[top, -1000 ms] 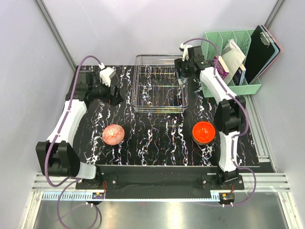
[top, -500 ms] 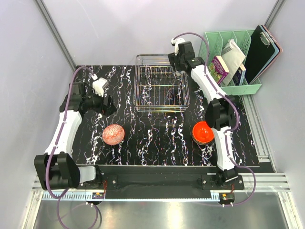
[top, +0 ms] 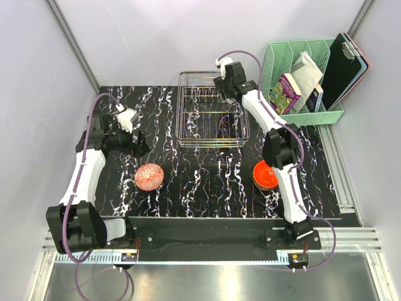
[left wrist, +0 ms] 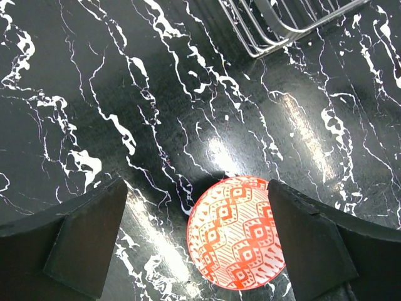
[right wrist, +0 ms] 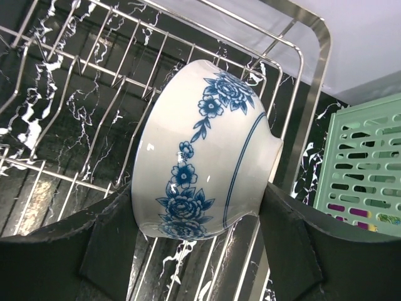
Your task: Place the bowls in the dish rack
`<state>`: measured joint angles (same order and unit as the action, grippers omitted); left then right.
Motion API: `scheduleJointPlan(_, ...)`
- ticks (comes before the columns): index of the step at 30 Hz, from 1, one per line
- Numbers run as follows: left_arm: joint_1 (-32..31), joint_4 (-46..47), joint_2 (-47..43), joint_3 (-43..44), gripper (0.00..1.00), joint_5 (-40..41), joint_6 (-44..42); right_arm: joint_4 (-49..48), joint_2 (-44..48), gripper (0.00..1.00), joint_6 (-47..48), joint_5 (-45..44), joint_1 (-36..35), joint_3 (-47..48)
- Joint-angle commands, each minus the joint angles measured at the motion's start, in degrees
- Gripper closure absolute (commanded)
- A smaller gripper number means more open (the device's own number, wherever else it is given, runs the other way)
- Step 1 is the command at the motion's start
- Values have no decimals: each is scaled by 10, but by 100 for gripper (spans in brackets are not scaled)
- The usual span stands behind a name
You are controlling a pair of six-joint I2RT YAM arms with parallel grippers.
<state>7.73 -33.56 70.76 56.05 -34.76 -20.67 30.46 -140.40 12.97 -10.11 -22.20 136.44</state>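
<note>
My right gripper (right wrist: 197,191) is shut on a white bowl with blue flowers (right wrist: 200,144), one finger on each side. It holds the bowl on its side above the back right corner of the silvery wire dish rack (right wrist: 75,81) (top: 212,119). From above, the right gripper (top: 226,84) hangs over that corner. My left gripper (left wrist: 195,185) (top: 139,145) is open above the table. A red-and-white net-patterned bowl (left wrist: 241,233) (top: 149,177) lies upside down below it, nearer the right finger (left wrist: 313,241). A glossy orange-red bowl (top: 265,174) sits front right, partly behind the right arm.
A mint-green slotted organiser (top: 307,111) (right wrist: 363,163) with books stands just right of the rack. A black clipboard (top: 346,63) leans against it. The black marbled table (top: 207,188) ends at grey walls at the back and left. A corner of the rack (left wrist: 282,25) shows top right.
The right arm has swung left and back with the bowl, from the rack's right side to over its back right corner. The left gripper has drawn back toward the patterned bowl.
</note>
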Motion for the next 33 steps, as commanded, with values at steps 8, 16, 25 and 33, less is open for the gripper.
scheduleJointPlan(8,22,2,-27,-24,1,-42,-24,-114,-29,96,111,-105,-51,10)
scheduleJointPlan(16,40,-5,-40,-46,1,-50,-38,-129,-36,45,121,-122,-54,4)
scheduleJointPlan(25,48,-12,-44,-53,1,-65,-45,-128,-30,16,115,-133,-54,-23)
scheduleJointPlan(33,54,-19,-46,-59,1,-69,-51,-126,-24,6,94,-143,-53,-35)
